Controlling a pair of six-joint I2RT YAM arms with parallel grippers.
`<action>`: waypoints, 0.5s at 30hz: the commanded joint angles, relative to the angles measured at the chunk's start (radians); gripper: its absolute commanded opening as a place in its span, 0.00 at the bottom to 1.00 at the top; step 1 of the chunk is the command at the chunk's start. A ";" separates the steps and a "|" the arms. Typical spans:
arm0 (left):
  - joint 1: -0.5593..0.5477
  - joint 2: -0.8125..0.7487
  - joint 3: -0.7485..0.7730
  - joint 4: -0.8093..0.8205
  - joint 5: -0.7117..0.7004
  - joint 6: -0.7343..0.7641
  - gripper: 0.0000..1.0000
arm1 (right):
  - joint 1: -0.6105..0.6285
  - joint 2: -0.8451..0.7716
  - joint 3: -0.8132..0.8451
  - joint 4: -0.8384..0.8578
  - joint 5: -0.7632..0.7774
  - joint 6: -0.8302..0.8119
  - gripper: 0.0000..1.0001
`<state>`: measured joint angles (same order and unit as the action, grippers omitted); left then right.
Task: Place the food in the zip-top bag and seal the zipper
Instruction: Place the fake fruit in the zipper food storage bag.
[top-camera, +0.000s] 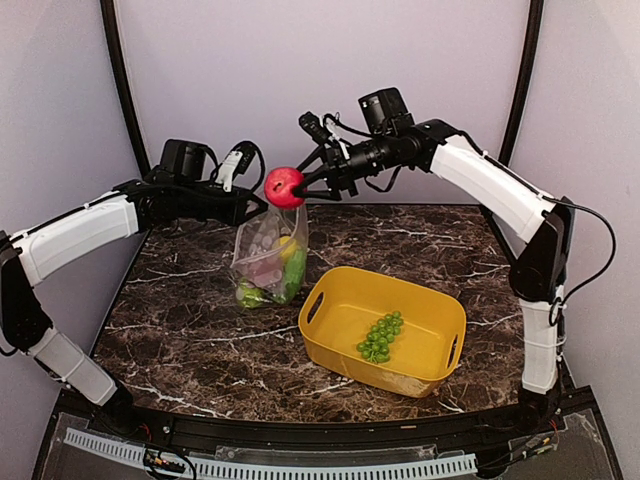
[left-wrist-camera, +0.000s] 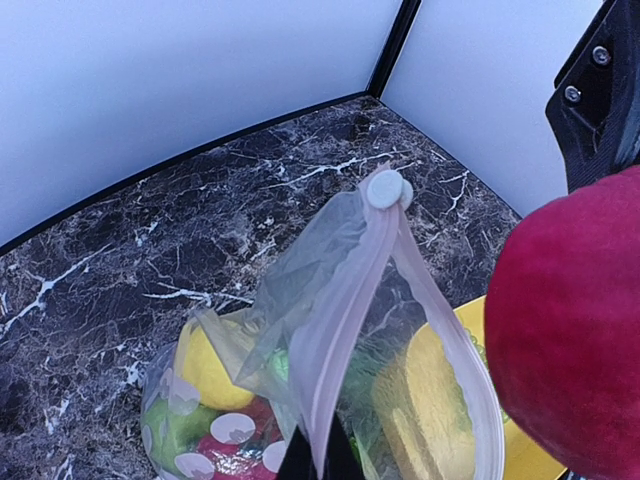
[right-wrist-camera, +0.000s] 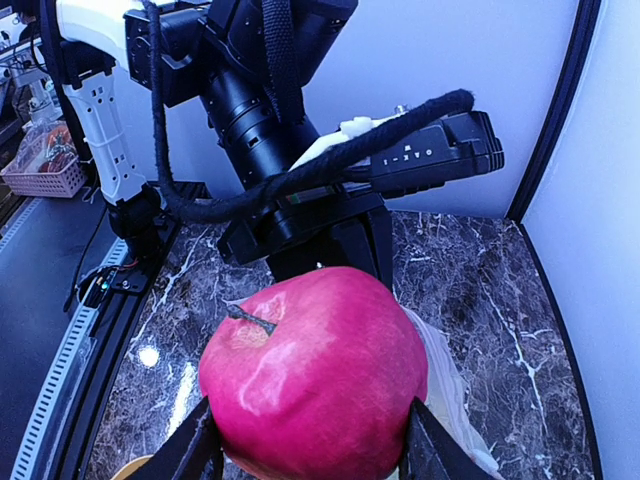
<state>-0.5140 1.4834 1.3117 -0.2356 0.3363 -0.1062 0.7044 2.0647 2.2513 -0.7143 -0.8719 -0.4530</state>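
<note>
Currently the right claw (right-wrist-camera: 308, 445) is clamped across the widest part of a glossy red plastic toy apple (top-camera: 284, 187), holding it just above the mouth of the clear, floppy, dotted zip-top bag (top-camera: 268, 262). The left claw (top-camera: 257, 206) appears pinched shut on the bag's pinkish zipper strip (left-wrist-camera: 340, 330), with the white slider tab (left-wrist-camera: 385, 188) at the far end. The apple looks light, hard and slick. The bag is limp film, best gripped by its stiffer strip. 1 green plastic grape bunch (top-camera: 381, 337) lies in the yellow plastic basket (top-camera: 335, 352) on the dark marble worktop (top-camera: 180, 310).
</note>
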 joint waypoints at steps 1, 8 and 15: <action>0.006 -0.055 -0.021 0.021 0.008 -0.009 0.01 | 0.005 0.024 -0.005 0.114 -0.042 0.072 0.41; 0.006 -0.065 -0.023 0.017 -0.013 -0.006 0.01 | 0.015 0.042 -0.063 0.151 -0.039 0.079 0.44; 0.007 -0.070 -0.025 0.020 -0.023 -0.004 0.01 | 0.018 0.051 -0.131 0.180 0.017 0.060 0.50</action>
<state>-0.5140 1.4582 1.3022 -0.2329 0.3206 -0.1093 0.7132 2.0880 2.1479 -0.5827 -0.8917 -0.3870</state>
